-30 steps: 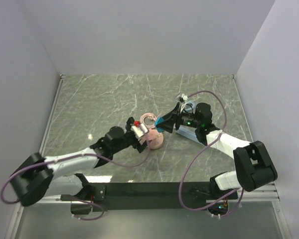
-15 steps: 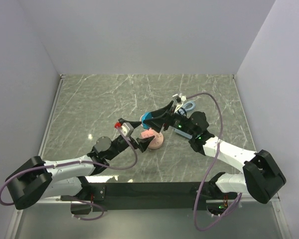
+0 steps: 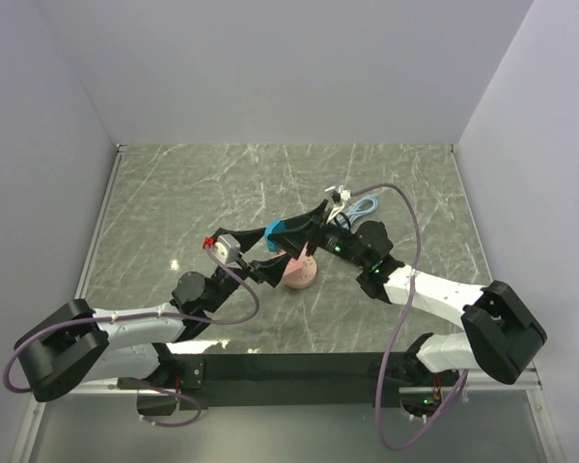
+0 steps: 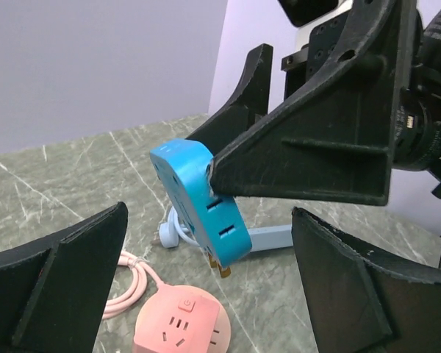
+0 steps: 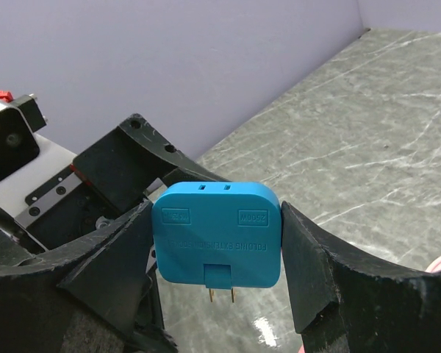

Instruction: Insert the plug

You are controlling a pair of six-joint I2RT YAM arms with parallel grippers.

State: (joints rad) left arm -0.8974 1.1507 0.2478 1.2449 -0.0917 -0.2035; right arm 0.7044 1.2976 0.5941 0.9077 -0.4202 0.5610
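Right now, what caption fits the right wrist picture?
Right claw grips the small bright blue blocky plug, prongs down, above the grey marble table.

The bright blue blocky plug [image 5: 217, 235] hangs in mid-air, brass prongs [image 5: 220, 294] down, pinched by the right claw [image 5: 217, 254].

- The plug [image 5: 217, 235], centre of the right wrist view: bright blue, with brass-coloured prongs.
- Round power socket [image 4: 180, 334] at the bottom of the left wrist view: pink, with a matching pink cord [image 4: 128, 283].
- Power strip [image 4: 268, 237]: pale blue.
- Table [image 3: 193, 183]: dark grey-green marble pattern with white veins.
- Walls [image 3: 270, 68]: pale lavender-white, plain.
- Left gripper [image 3: 254, 257] and right gripper [image 3: 291, 234]: matte black.
- Left arm [image 3: 135, 323] and right arm [image 3: 434, 289]: white links, black joints, purple cables [image 3: 405, 241].
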